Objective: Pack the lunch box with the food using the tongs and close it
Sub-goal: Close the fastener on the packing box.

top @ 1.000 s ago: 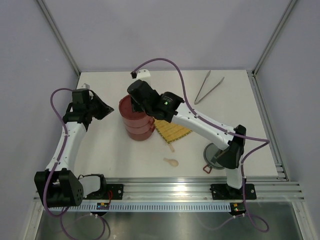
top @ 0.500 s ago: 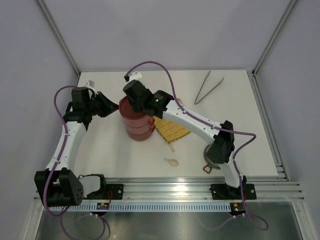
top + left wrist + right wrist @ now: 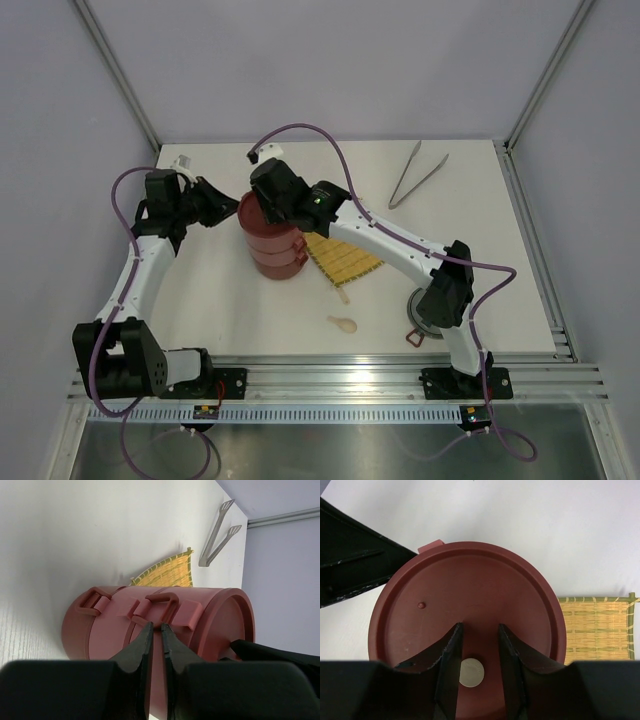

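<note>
We see the lunch box [image 3: 272, 255] standing as a stack of dark-red tiers in the middle of the white table [image 3: 200, 290], its flat red lid [image 3: 470, 590] on top. The left gripper [image 3: 156, 626] is in against the stack's left side, tips right at a looped red clip [image 3: 161, 600]. Its fingers are almost together, only a thin slit between them, and from this angle we cannot tell whether they nip the clip or merely touch it. The right gripper [image 3: 479, 626] hangs straight over the lid, jaws apart and clamped on nothing, with a small cream round spot [image 3: 471, 672] on the lid showing between the fingers. The silver tongs [image 3: 415, 175] lie far right, well apart from both arms. The yellow woven mat [image 3: 345, 260] sits just right of the stack and the cream spoon [image 3: 342, 323] nearer us. A grey lid [image 3: 420, 305] is near right, partly hidden under the right arm.
</note>
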`<move>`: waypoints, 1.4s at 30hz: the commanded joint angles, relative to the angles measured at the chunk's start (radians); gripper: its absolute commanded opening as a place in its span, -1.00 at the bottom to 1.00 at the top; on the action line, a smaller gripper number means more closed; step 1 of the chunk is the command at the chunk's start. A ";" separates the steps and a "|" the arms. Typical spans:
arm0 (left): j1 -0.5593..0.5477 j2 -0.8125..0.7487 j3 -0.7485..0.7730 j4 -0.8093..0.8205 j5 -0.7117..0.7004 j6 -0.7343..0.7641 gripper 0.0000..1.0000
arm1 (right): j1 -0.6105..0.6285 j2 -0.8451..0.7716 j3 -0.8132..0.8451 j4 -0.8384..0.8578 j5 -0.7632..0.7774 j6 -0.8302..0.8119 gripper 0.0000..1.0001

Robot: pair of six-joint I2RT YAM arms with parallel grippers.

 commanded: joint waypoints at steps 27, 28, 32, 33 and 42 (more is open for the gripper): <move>0.006 0.182 0.100 -0.118 -0.162 -0.002 -0.81 | 0.007 -0.103 -0.209 -0.113 -0.292 -0.106 -0.26; 0.004 0.166 0.098 -0.118 -0.162 -0.002 -0.81 | 0.007 -0.115 -0.226 -0.099 -0.283 -0.106 -0.26; 0.006 0.117 0.112 -0.085 -0.202 -0.005 -0.81 | 0.006 -0.268 -0.309 0.031 -0.228 -0.083 -0.34; 0.006 0.123 0.123 -0.083 -0.205 -0.005 -0.81 | 0.007 -0.301 -0.341 0.094 -0.203 -0.071 -0.34; -0.006 0.287 0.219 -0.011 -0.112 -0.029 -0.93 | 0.007 -0.529 -0.507 0.099 -0.047 0.096 -0.34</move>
